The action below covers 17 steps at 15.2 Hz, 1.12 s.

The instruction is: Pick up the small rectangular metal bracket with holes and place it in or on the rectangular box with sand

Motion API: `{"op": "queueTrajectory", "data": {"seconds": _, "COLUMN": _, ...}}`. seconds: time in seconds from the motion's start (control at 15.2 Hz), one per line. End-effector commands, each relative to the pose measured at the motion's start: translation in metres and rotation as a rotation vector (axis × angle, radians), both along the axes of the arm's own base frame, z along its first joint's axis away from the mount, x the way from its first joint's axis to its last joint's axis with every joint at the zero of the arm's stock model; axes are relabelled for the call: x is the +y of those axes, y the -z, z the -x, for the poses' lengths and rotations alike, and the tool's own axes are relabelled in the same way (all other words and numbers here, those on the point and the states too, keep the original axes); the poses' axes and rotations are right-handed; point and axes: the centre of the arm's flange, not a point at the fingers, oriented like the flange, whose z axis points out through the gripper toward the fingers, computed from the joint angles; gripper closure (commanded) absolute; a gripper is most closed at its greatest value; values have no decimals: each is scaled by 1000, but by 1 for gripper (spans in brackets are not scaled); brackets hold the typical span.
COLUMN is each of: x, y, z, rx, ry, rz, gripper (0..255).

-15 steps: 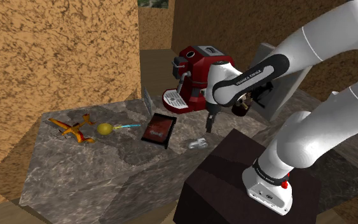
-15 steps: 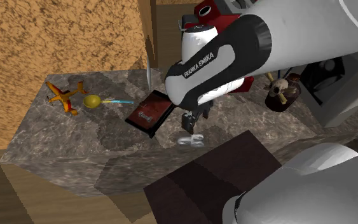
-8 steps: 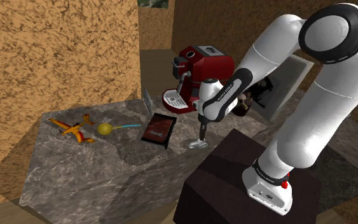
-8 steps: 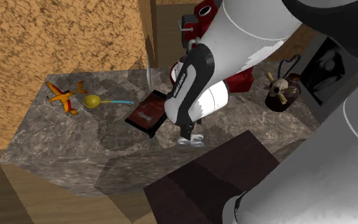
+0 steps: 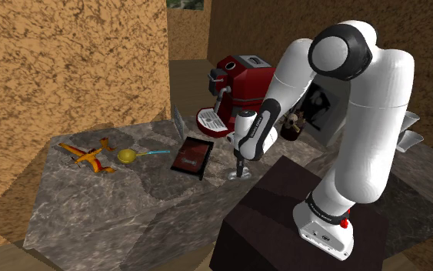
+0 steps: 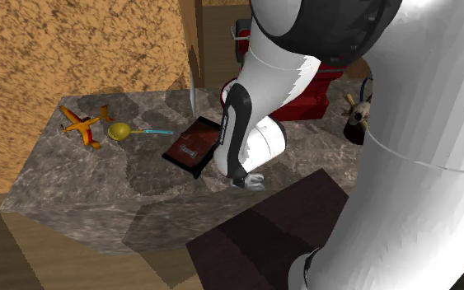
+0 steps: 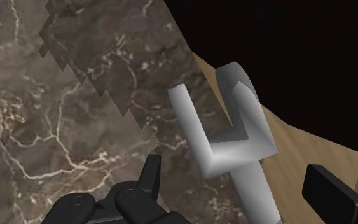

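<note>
The bracket [image 7: 229,141], a pale grey bent piece with raised arms, lies on the counter [image 7: 56,121] right at its edge. It sits beside the dark stand [image 5: 284,212] and near, but apart from, the flat dark box [image 5: 191,155] with the reddish inside. The fingers [image 7: 329,191] stand wide open, one on each side of the bracket, holding nothing; in the wrist view neither touches it.

The step in hand looks like closing for the grasp. To do it well, the hand should sit low enough that the fingers meet the bracket's body, not just its raised arms. It should also be centred so both sides arrive together, since a one-sided push could slide the piece off the edge. Once clamped, lift straight up before carrying it toward the shoulder view's left to the box, keeping clear of the red coffee machine [image 5: 241,81] behind.
</note>
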Motion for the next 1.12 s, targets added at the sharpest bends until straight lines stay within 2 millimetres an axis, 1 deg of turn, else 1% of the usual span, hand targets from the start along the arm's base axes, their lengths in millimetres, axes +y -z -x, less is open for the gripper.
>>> {"op": "queueTrajectory", "data": {"seconds": 0.0, "x": 0, "y": 13, "z": 1, "rx": -1, "ry": -2, "rz": 0, "gripper": 0}}
{"op": "queueTrajectory", "data": {"seconds": 0.26, "x": -1, "y": 32, "z": 3, "rx": -1, "ry": -2, "rz": 0, "gripper": 0}}
{"op": "queueTrajectory", "data": {"seconds": 0.73, "x": -1, "y": 32, "z": 3, "rx": -1, "ry": -2, "rz": 0, "gripper": 0}}
{"op": "queueTrajectory", "data": {"seconds": 0.79, "x": -1, "y": 32, "z": 3, "rx": -1, "ry": -2, "rz": 0, "gripper": 255}}
{"op": "queueTrajectory", "data": {"seconds": 1.06, "x": -1, "y": 32, "z": 3, "rx": -1, "ry": -2, "rz": 0, "gripper": 255}}
